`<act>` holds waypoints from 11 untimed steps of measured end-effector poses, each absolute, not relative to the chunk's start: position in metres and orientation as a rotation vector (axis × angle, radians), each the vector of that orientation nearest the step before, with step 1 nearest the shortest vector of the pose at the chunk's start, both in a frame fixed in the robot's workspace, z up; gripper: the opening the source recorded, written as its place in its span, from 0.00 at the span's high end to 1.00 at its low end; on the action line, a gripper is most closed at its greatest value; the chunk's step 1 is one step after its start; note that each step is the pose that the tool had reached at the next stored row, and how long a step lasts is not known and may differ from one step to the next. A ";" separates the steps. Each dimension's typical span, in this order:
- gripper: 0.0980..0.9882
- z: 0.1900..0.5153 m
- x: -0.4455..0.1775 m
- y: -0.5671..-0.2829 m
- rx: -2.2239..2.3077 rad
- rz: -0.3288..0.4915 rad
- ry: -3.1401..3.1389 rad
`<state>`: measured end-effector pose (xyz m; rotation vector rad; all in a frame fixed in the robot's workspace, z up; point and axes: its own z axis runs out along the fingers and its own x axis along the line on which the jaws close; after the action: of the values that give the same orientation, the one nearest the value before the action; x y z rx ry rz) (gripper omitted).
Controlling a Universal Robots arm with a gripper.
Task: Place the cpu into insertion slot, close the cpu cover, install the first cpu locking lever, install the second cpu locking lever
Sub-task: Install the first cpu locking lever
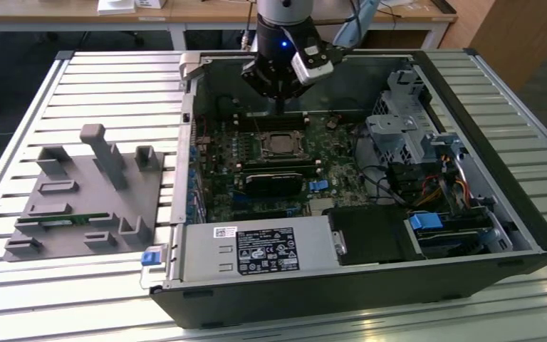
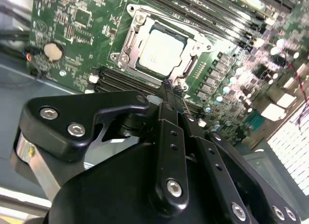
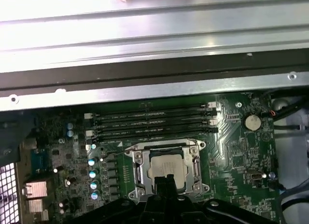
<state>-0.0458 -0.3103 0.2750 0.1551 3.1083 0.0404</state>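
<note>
Already seated, the cpu [image 3: 166, 167] lies in the slot [image 3: 166, 151] on the green board [image 3: 231, 151], the cover [image 3: 139, 168] flat around it; the gripper [image 3: 166, 181] hangs just above the slot's edge, claw pressed together

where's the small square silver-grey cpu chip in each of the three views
Exterior view: the small square silver-grey cpu chip sits in the middle of the green motherboard.
Second wrist view: the chip lies inside the silvery metal frame.
First wrist view: the chip lies inside that frame.
Shared landmark: the long black memory slots alongside the socket.
</note>
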 end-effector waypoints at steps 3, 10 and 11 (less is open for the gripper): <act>0.99 0.275 -0.046 -0.310 0.099 0.041 3.111; 0.99 0.275 -0.046 -0.310 -0.058 0.043 3.114; 0.99 0.275 -0.046 -0.310 -0.085 0.044 3.113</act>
<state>-0.0458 -0.3103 0.2746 -0.0855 3.1132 0.0436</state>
